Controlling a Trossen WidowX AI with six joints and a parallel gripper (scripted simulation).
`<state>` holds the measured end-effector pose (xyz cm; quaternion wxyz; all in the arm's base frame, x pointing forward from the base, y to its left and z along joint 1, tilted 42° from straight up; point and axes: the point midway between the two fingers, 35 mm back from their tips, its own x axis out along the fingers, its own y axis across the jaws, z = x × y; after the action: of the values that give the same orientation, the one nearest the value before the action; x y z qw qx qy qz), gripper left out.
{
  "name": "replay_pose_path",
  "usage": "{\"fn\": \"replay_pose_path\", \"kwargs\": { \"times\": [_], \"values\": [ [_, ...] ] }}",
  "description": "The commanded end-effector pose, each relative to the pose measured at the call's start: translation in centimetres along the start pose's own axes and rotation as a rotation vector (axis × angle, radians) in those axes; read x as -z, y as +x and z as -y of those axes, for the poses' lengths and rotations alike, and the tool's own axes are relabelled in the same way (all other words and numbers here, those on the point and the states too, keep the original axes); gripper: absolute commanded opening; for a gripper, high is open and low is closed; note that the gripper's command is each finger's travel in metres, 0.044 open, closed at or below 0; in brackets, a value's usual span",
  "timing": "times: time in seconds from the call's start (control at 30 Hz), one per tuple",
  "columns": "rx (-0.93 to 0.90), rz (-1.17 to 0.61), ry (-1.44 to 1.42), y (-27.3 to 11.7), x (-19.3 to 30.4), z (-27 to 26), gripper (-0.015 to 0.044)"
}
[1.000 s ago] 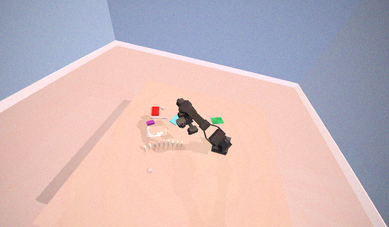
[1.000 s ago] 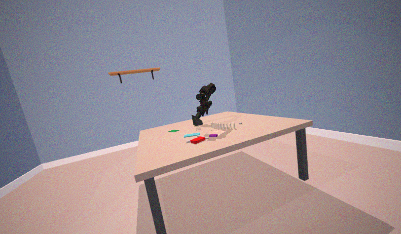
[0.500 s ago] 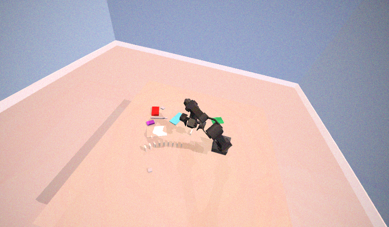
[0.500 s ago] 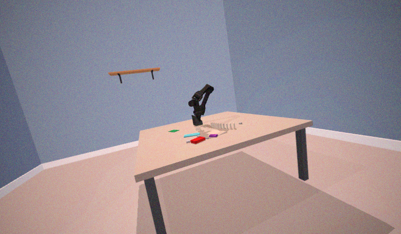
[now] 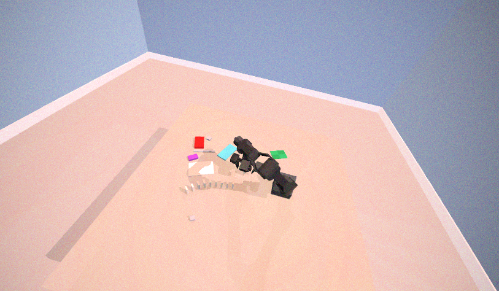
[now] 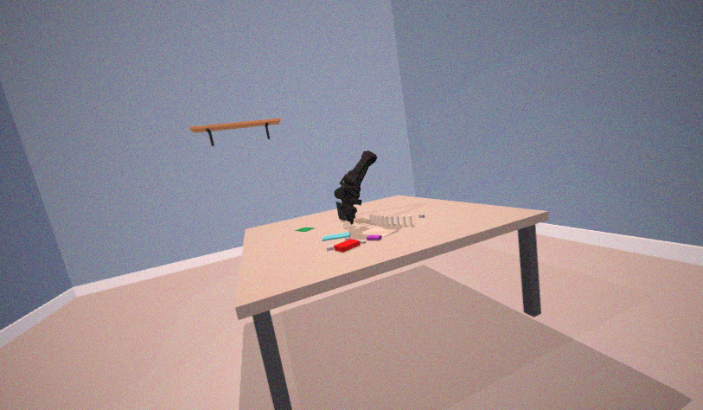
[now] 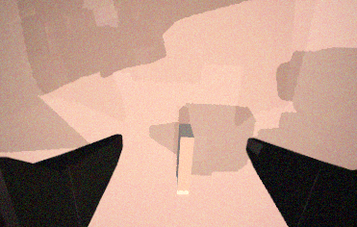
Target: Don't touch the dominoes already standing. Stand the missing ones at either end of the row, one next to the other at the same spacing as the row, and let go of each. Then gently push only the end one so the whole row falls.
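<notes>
The row of pale dominoes (image 5: 210, 184) (image 6: 393, 220) stands in a slightly curved line, with no gap that I can make out. Away from the row, a single loose pale domino (image 7: 186, 163) shows in the wrist view, with its long side pointing up and down the picture. I cannot tell for sure whether it is upright or on its edge. My gripper (image 7: 186, 141) (image 6: 350, 222) is wide open and low over the table, with one finger on each side of this domino and bare gaps between. In the top view the arm hides the fingertips.
A cyan slab (image 5: 227, 151) (image 6: 335, 236) lies near the gripper. A white sheet (image 5: 195, 169), a magenta block (image 5: 193, 157) (image 6: 373, 237), a red block (image 5: 199, 142) (image 6: 346, 246) and a green square (image 5: 278, 155) (image 6: 304, 229) lie around. A small pale block (image 5: 191, 218) (image 6: 421, 216) lies beyond the row.
</notes>
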<state>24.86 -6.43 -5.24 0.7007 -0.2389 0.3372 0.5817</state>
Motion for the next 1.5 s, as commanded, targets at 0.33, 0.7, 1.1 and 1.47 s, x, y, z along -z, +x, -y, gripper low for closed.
{"fn": "replay_pose_path", "kwargs": {
  "times": [0.33, 0.7, 1.1, 1.47],
  "values": [
    [0.006, 0.005, 0.007, 1.5, 0.0, -0.1, 0.0440],
    [0.006, 0.005, 0.007, 1.5, 0.0, -0.1, 0.0177],
    [0.006, 0.005, 0.007, 1.5, 0.0, -0.1, 0.0026],
    [0.005, 0.001, 0.008, -9.8, -0.6, -0.1, 0.0026]
  ]
}}
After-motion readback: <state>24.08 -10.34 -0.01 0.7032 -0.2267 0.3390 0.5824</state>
